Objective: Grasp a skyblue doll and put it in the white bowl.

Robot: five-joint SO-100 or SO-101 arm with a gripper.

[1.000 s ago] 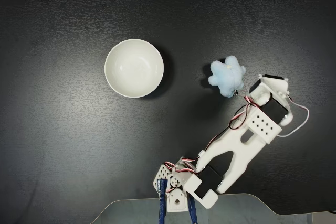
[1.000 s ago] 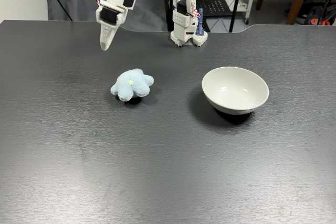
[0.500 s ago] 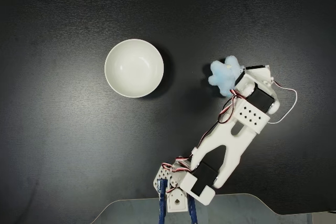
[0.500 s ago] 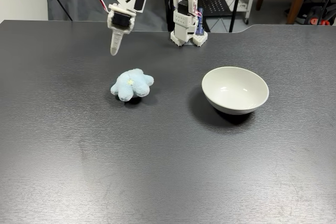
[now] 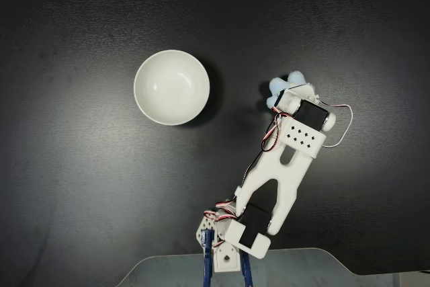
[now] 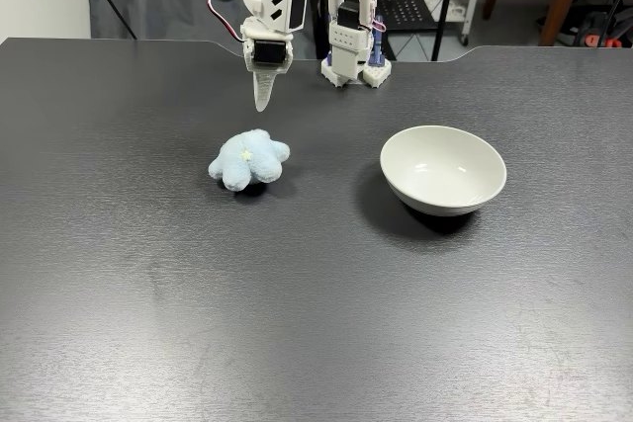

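With its jaws closed on nothing, the gripper hangs above the skyblue doll lying mid-table toward the far edge, well apart from the white bowl; descending unopened would likely just shove the doll aside

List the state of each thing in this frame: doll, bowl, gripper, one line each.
Skyblue doll: lying on the table, not gripped, outside the bowl.
White bowl: upright, empty, apart from the doll.
Gripper: pointing down, raised above the doll without touching it; fingers look closed together in the side fixed view.
Table: dark surface bearing the doll, the bowl and the arm's base.
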